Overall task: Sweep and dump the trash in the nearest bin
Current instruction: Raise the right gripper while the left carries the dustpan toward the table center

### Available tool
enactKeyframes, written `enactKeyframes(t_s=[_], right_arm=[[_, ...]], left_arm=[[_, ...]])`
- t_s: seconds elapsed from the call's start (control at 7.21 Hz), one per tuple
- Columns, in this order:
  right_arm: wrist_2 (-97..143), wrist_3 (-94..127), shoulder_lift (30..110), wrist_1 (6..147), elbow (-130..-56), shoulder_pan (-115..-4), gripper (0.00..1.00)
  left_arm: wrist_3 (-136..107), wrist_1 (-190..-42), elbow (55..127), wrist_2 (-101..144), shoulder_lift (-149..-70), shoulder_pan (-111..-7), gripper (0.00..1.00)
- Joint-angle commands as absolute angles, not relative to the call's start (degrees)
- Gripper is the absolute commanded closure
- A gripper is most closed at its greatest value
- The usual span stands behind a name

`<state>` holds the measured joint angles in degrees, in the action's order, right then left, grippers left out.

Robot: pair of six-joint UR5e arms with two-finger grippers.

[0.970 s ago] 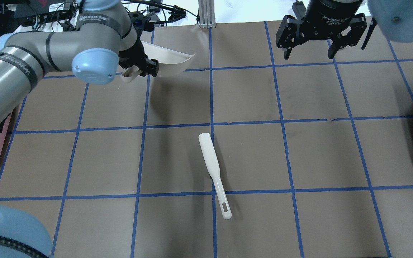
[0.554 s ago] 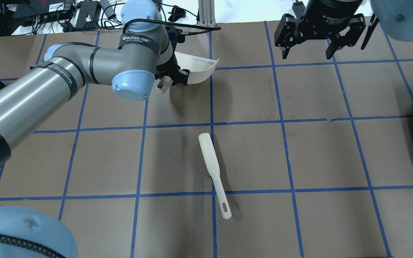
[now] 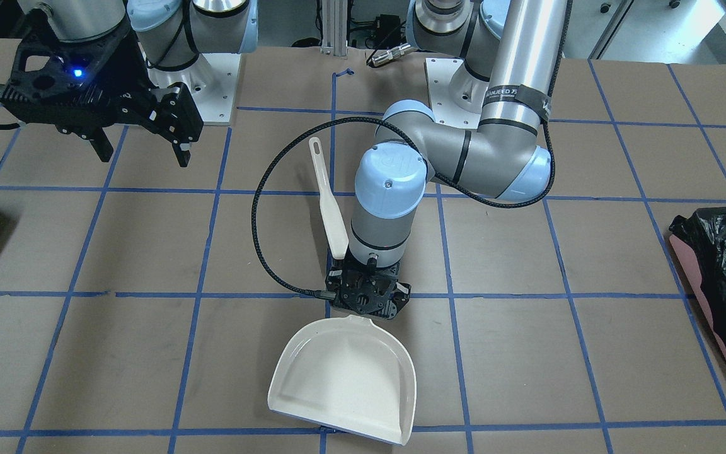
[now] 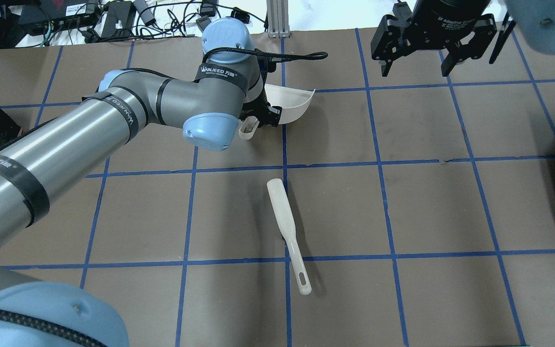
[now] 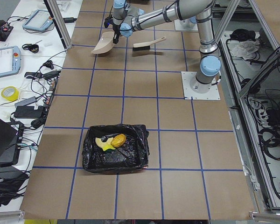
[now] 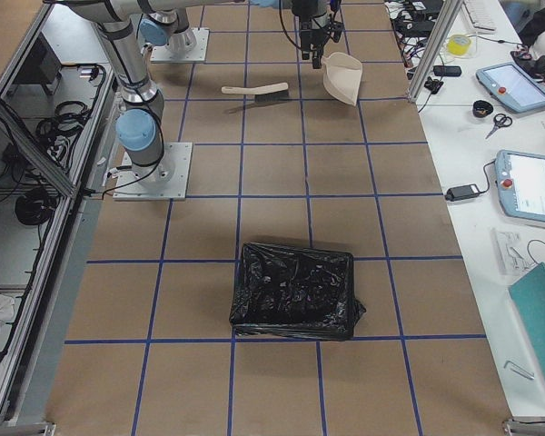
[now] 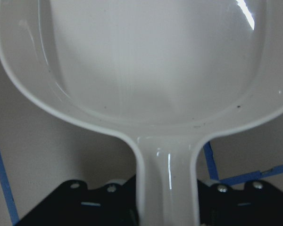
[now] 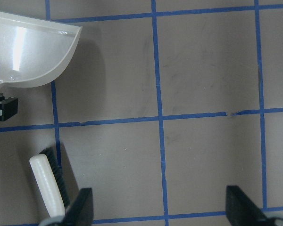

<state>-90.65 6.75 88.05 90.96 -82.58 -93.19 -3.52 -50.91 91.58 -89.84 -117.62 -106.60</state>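
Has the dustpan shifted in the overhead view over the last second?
Yes. The dustpan, held by the left gripper, has moved right, now crossing the centre tape line it was left of.

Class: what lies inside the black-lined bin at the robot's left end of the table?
Inside the bin lie an orange-brown lump and a yellow wedge, touching each other. Anything beneath them is hidden.

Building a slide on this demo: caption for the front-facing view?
Left gripper holds the empty white dustpan by its handle; the brush lies on the table, right gripper open.
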Motion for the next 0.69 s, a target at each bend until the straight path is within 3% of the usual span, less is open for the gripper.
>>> enactKeyframes(t_s=[0.0, 0.55], right_arm=[[-90.8, 6.7, 88.0, 91.5, -82.9, -93.2, 0.00], [-90.6, 6.5, 88.1, 91.6, -83.0, -93.3, 0.00]], left_arm=[[-6.6, -49.8, 91.7, -89.3, -118.6, -108.4, 1.00], [-8.3, -49.7, 91.8, -89.2, -119.9, -110.3, 1.00]])
